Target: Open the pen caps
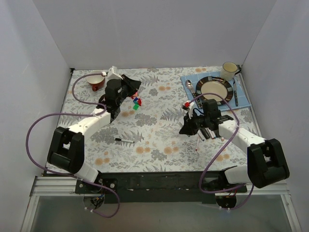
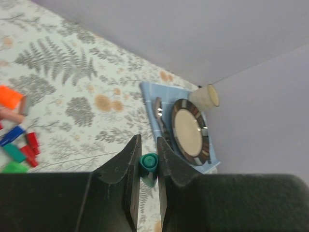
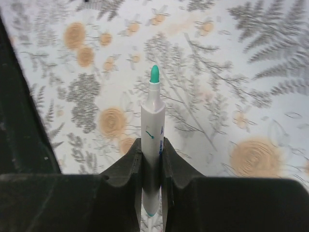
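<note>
While the green cap (image 2: 149,163) is pinched in the left gripper (image 2: 148,145) just left of centre, the bare-tipped green pen (image 3: 153,104) is clamped in the right gripper (image 3: 152,141) at mid-right.
Both pincers are drawn narrow on their loads. The cap is judged light, stiff and slick, so it is best taken across its sides; the thin barrel is best gripped mid-length, clear of the tip. Loose caps (image 1: 136,100) are heaped just beside the left gripper, and another pen (image 1: 124,140) is seen nearer, on the table (image 1: 159,145).

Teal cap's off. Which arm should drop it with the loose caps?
Left. The left gripper is shut on the teal cap, with the loose caps just beside it; the right gripper holds the uncapped pen.
</note>
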Available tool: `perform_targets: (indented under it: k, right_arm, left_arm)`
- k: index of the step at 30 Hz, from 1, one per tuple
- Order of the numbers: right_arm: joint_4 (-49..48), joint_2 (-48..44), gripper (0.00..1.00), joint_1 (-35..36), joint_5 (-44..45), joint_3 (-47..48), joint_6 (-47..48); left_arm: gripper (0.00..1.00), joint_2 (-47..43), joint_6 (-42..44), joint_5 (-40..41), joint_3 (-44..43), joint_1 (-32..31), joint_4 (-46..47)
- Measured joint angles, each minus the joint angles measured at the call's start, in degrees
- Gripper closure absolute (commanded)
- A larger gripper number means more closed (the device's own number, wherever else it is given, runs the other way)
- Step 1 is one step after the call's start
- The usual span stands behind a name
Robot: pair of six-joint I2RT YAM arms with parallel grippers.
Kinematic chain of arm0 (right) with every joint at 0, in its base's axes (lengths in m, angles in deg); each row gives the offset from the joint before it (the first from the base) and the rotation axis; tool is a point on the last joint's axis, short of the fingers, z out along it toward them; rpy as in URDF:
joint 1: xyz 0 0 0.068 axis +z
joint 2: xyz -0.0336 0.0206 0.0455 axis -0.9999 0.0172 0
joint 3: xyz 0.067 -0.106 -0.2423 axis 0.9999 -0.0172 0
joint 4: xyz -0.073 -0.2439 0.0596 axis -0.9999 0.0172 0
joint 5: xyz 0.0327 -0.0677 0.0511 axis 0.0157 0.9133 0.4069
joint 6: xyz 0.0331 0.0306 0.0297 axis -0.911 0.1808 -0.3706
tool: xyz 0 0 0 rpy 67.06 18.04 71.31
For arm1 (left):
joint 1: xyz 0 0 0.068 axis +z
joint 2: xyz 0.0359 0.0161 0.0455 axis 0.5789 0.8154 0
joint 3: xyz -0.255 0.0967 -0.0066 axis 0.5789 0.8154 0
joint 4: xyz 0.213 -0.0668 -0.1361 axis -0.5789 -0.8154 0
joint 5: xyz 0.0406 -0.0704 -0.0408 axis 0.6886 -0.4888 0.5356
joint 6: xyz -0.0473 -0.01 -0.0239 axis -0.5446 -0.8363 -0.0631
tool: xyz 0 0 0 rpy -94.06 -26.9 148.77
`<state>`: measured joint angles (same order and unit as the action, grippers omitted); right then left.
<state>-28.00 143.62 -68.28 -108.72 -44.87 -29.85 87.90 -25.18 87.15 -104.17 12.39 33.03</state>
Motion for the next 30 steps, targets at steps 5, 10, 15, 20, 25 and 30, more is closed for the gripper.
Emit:
perform_targets:
  k: [5, 10, 15, 20, 25, 30]
  right_arm:
    - [-0.02, -1.22, 0.99, -2.03, 11.93, 0.37, 1.01]
    - [0.04, -1.53, 0.99, -5.35, 19.67, 0.92, 1.57]
    - [0.15, -2.05, 0.99, -8.35, 22.43, 1.25, 1.84]
    - [0.59, -1.88, 0.99, -9.66, 24.28, 1.62, 2.32]
    - [1.57, -0.46, 0.99, -9.99, 26.03, 1.88, 2.64]
    - [2.71, 2.05, 0.98, -10.99, 28.17, 2.45, 2.86]
  left_arm:
    - [1.00, 4.87, -0.42, 0.15, -0.09, 3.43, -7.56]
    - [0.99, 12.96, 0.94, 1.88, -1.07, 3.98, -16.46]
    - [0.87, 17.18, 1.97, 4.11, -1.18, 4.17, -21.22]
    - [0.83, 18.14, 2.86, 5.68, -3.43, 4.63, -23.02]
    - [0.72, 20.22, 3.58, 6.71, -6.51, 5.01, -22.91]
    - [0.54, 21.09, 3.93, 6.97, -6.51, 5.62, -23.89]
